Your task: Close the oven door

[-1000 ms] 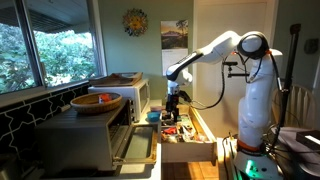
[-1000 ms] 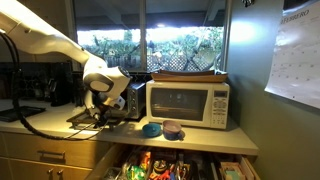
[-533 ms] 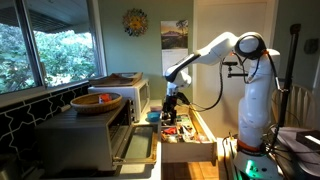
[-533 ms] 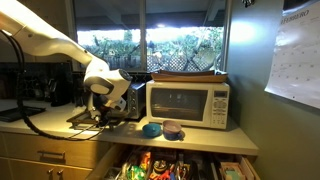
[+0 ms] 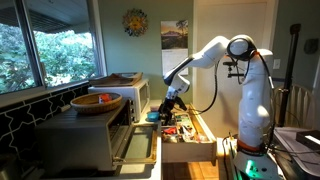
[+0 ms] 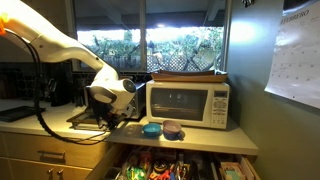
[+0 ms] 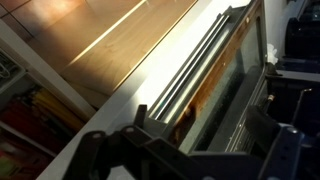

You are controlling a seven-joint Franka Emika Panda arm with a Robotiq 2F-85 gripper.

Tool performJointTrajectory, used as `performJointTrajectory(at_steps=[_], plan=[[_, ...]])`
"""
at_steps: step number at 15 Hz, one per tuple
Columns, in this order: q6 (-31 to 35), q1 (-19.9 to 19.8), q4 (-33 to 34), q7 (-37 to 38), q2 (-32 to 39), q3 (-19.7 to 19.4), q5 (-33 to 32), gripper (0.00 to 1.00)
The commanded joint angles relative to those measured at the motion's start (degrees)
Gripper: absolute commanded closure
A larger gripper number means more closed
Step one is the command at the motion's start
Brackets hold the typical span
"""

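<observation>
The grey countertop oven [image 5: 85, 135] stands with its oven door [image 5: 134, 143] folded down flat and open. The door also shows in an exterior view [image 6: 84, 121] and fills the wrist view [image 7: 225, 90], with its silver bar handle [image 7: 185, 75] and dark glass window. My gripper [image 5: 168, 104] hangs just above the door's outer edge, seen also in an exterior view [image 6: 106, 104]. In the wrist view the gripper [image 7: 190, 160] is open and empty, its dark fingers [image 7: 92, 148] spread either side of the door's edge, close above the handle.
A white microwave [image 6: 188, 103] stands beside the oven. A wooden bowl [image 5: 97, 100] sits on the oven's top. An open wooden drawer [image 5: 187, 140] full of small items juts out below the counter. Two small bowls [image 6: 160, 129] sit on the counter before the microwave.
The arm has swung lower and closer to the open door's outer edge. The door has not moved.
</observation>
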Motion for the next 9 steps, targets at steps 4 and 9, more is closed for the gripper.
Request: performJointTrajectory(at_steps=[4,9], plan=[[-1.60,-2.32,2.63,-9.74,5.92,0.60,10.11,0.00],[-2.18,-3.30,4.40,-13.03,8.97,0.78,14.15,0.00]])
